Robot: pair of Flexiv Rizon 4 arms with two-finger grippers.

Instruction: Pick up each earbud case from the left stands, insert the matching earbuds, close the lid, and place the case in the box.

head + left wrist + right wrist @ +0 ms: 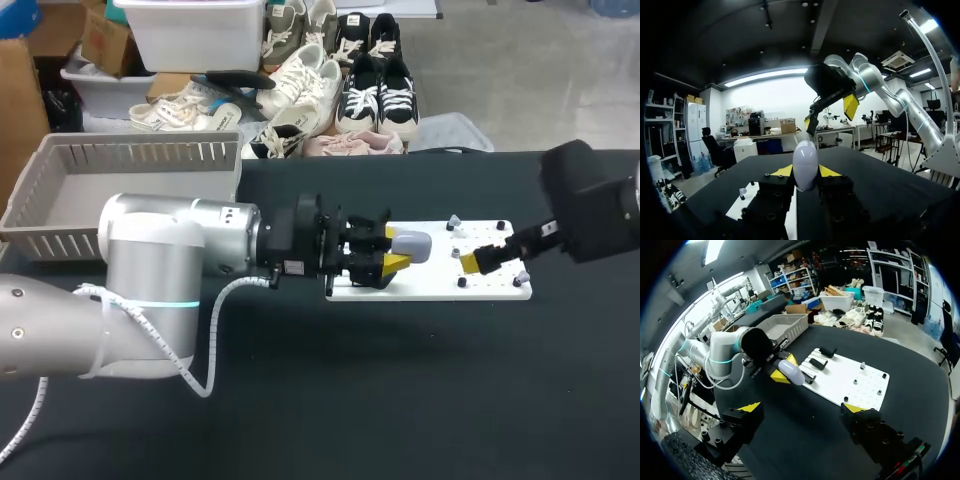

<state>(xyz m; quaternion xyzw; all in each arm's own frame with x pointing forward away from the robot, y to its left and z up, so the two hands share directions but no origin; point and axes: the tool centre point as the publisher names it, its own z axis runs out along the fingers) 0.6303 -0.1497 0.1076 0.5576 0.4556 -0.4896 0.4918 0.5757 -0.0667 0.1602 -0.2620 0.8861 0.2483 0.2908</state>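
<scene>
A pale grey earbud case (pixel 412 245) is held above the left part of the white board (pixel 430 288). My left gripper (pixel 395 248) is shut on it, one yellow tip on each side. From the left wrist the case (pixel 805 164) stands on end between the fingers (pixel 782 171). My right gripper (pixel 475 258) hangs open over the board's right part, a short way right of the case, with nothing in it. The right wrist view shows its own gripper (pixel 802 407) wide open, with the case (pixel 790 371) and board (pixel 852 382) ahead of it. My right gripper (pixel 830 112) also shows ahead of the case.
A grey slatted basket (pixel 120 160) stands at the table's back left, also seen beyond my left arm as the basket (pixel 782 326). Three black stands (pixel 819 361) sit on the board near the case. Small pegs and grey bits (pixel 453 222) dot the board's right half.
</scene>
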